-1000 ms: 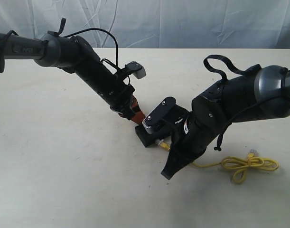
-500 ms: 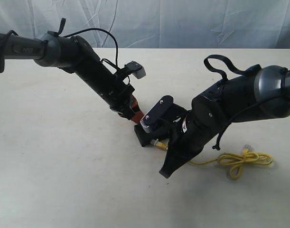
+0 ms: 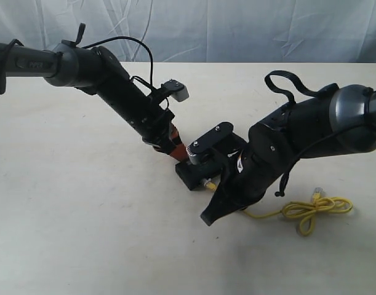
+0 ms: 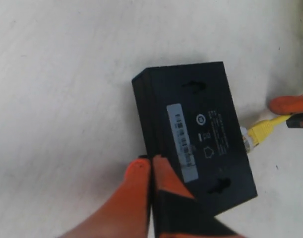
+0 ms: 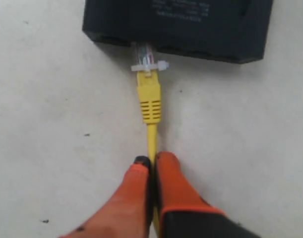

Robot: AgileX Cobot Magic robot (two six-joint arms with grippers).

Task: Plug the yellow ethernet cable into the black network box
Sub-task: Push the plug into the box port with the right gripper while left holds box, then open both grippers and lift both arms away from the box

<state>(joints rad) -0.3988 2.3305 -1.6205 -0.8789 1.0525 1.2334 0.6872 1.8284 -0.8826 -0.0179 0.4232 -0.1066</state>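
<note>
Yellow ethernet cable [image 5: 150,106] is pinched behind its plug by the closed right gripper [image 5: 152,164], the plug tip set against the black network box [image 4: 211,104]. The box is touched by the closed left gripper [image 4: 151,166]; its label [image 4: 182,141] is illegible.

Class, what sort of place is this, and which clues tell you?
Likely a robot lab bench: a pale table, a white sheet hung behind, and a black box with a yellow cable as practice pieces.
</note>
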